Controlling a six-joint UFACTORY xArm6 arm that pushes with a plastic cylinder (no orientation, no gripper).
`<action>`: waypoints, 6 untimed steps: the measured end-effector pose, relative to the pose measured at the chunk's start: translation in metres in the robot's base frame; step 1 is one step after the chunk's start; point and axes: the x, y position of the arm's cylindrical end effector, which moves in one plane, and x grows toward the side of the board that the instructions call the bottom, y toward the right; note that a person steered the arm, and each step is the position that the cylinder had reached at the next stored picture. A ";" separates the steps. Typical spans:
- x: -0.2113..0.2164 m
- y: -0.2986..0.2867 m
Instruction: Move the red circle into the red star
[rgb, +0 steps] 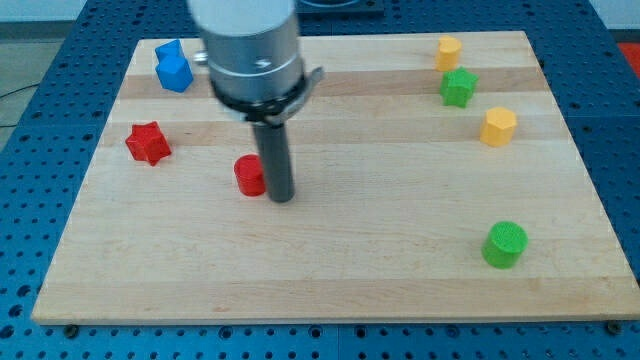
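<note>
The red circle (248, 175) is a short red cylinder left of the board's middle. The red star (148, 143) lies further to the view's left and slightly higher, well apart from the circle. My tip (281, 198) is at the lower end of the dark rod, right against the red circle's right side; whether it touches cannot be told. The rod hides part of the circle's right edge.
Blue blocks (173, 68) sit at the top left. A yellow block (448, 52), a green star (458, 87) and a yellow hexagon (498, 127) are at the top right. A green cylinder (504, 244) is at the lower right. The wooden board (330, 290) lies on a blue perforated table.
</note>
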 end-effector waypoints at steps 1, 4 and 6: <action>-0.026 -0.061; -0.021 -0.102; -0.046 -0.084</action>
